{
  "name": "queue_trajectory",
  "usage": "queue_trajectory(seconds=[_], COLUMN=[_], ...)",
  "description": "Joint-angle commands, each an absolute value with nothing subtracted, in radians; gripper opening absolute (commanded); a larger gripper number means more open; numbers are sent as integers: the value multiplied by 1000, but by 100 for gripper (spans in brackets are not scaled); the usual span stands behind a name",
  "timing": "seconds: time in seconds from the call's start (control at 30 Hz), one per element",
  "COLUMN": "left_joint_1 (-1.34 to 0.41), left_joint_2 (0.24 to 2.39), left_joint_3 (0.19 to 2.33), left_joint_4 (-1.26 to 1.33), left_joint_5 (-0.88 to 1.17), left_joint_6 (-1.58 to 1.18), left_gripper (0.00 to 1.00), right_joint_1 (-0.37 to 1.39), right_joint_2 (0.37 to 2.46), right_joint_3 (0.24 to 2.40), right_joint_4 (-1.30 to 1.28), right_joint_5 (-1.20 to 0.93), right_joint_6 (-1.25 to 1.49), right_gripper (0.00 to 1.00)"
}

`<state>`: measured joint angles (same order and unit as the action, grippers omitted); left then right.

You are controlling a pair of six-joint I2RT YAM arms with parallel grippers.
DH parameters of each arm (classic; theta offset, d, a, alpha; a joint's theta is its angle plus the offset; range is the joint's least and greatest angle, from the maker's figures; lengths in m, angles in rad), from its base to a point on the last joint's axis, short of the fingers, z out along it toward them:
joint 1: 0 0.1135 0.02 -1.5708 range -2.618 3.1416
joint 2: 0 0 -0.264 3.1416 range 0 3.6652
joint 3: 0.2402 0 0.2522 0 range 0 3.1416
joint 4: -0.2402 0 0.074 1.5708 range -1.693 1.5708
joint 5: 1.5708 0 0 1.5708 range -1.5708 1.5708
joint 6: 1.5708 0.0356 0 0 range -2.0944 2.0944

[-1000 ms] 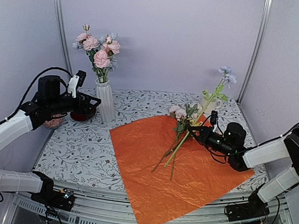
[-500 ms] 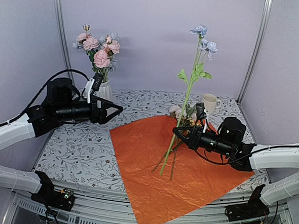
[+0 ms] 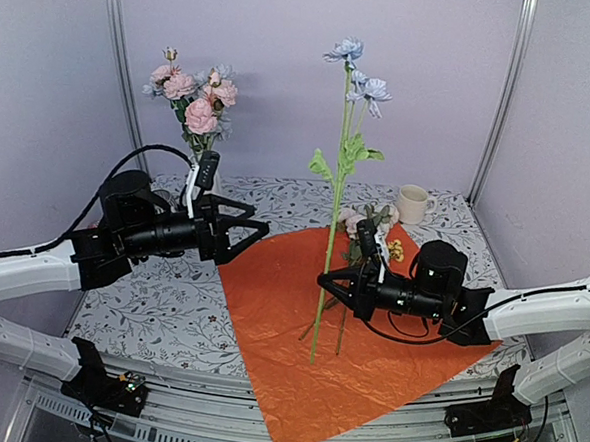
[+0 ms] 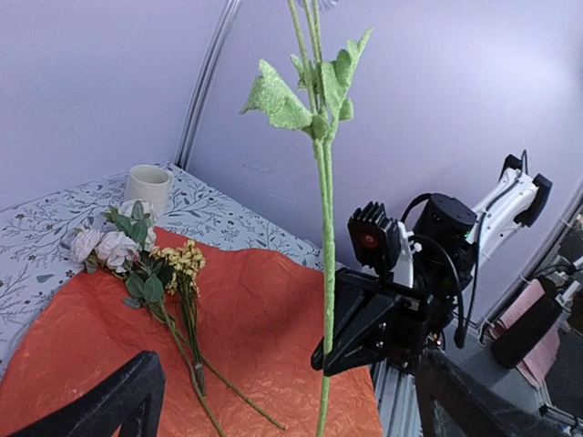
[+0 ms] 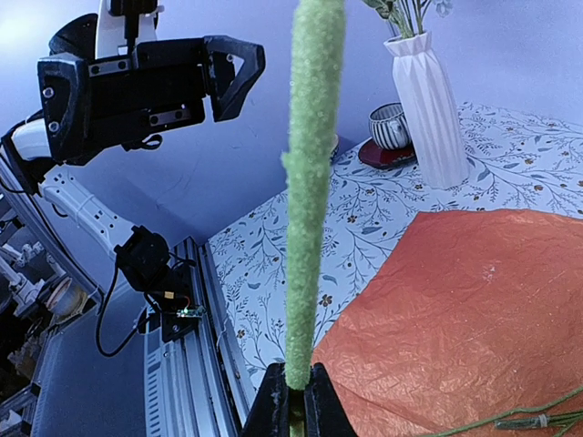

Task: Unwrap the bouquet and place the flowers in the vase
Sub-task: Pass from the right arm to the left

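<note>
The right gripper (image 3: 323, 281) is pinched shut low on the blue flower's stem (image 3: 334, 198), holding it upright well right of the vase (image 5: 428, 109); light, thin and springy (top-heavy with blooms), it would likely steady better gripped mid-stem. The left gripper (image 3: 255, 243) gapes empty between vase and stem, and the vase holds pink blooms (image 3: 194, 100), its narrow neck looking crowded

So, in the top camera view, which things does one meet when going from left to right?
The standing pink flowers, open left hand, upright blue flower, cream mug. The right hand and the loose flowers overlap the blue flower, so I leave them out.
</note>
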<state>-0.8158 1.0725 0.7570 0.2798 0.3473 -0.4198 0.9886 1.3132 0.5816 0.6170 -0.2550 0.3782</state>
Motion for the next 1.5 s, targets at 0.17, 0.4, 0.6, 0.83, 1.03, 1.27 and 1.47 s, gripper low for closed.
queue_trajectory(seconds=[0.17,0.4,0.6,0.83,1.03,1.27,1.47], left_joint_1=[-831,-834,-840,-854,-864,-875,-881], left_joint_2=[1163,1215,1260,1297,1313,1341,1350], left_joint_3=[796,830,867,877,871,871,861], left_joint_4=[434,487,504,517,537,556,585], left_joint_5=[380,443,495,522,539,553,560], left_joint_6=[-442,-450,-452,-462,-471,-492,-497], left_gripper=[98,97,85,70,55,42,14], right_joint_1=[1052,1097,1113,1118,1118,1118,1118], right_joint_2=[1357,1417,1443,1444,1444,1451,1453], right_joint_3=[633,687,714,719,721,728,725], right_joint_4=[603,566,560,561,563,566,566], right_joint_5=[-249,-227,-225,-211,-210,-205,-198], right_joint_6=[311,277,264,268,271,274,276], right_gripper=[3,3,3,3,3,3,3])
